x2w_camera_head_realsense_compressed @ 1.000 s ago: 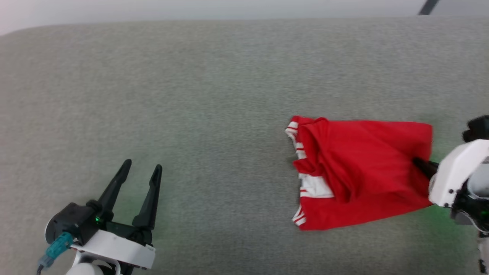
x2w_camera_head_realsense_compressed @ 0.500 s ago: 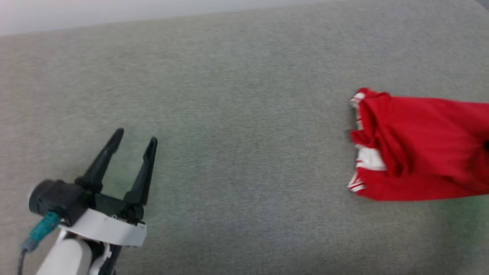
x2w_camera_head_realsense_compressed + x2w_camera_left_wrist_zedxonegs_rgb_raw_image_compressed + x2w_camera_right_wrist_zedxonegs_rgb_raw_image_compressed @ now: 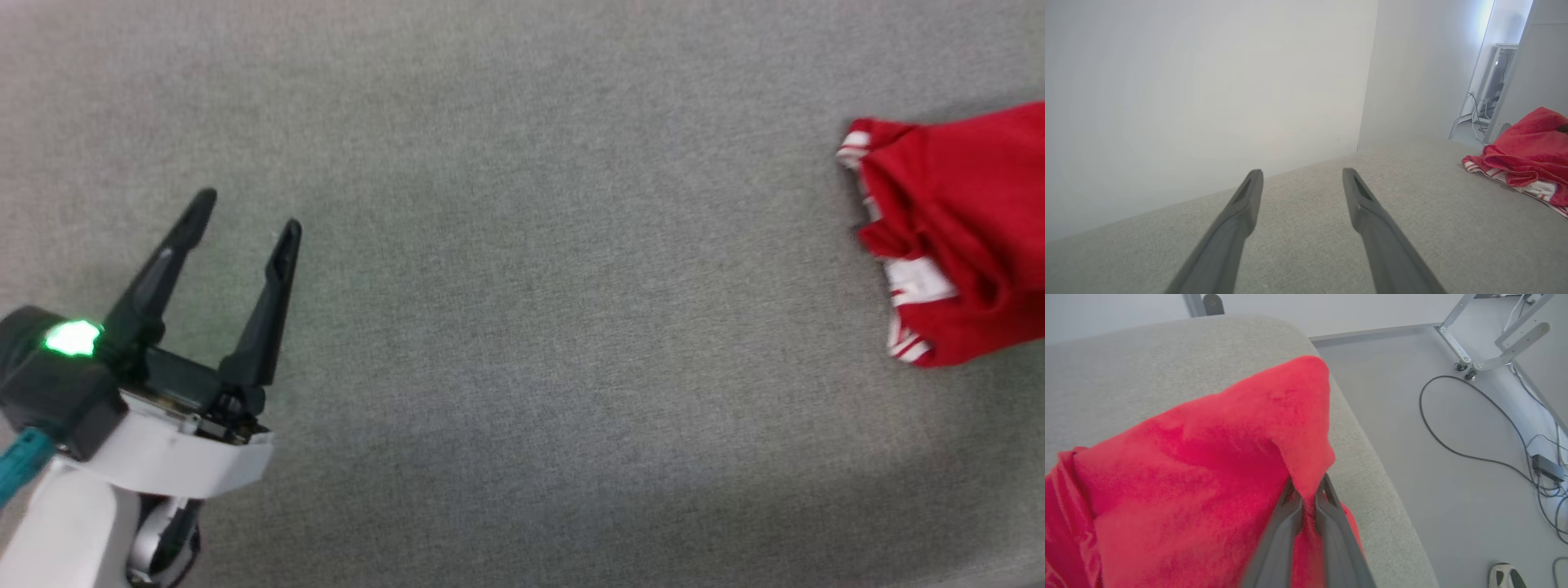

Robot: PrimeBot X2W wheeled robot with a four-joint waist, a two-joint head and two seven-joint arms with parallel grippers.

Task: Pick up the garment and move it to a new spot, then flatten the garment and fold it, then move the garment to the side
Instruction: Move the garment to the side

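Observation:
The garment (image 3: pixel 955 237), red with white striped trim, lies bunched at the right edge of the grey surface (image 3: pixel 522 286) in the head view. In the left wrist view the garment (image 3: pixel 1527 151) sits far right, its upper part lifted. My right gripper (image 3: pixel 1308 494) is shut on a fold of the garment (image 3: pixel 1208 469), which drapes up over the fingers near the surface's rounded edge. My left gripper (image 3: pixel 247 214) stands open at the lower left, well apart from the garment, and its fingers (image 3: pixel 1241 212) have nothing between them.
Beyond the grey surface's edge (image 3: pixel 1372 457) the floor holds a black cable (image 3: pixel 1437 433), a metal frame on castors (image 3: pixel 1490 347) and a shoe (image 3: pixel 1504 575). A white wall (image 3: pixel 1208 81) rises behind the surface.
The head camera has shifted. The garment, held by my right gripper, has gone farther right, away from my left gripper, which stays open.

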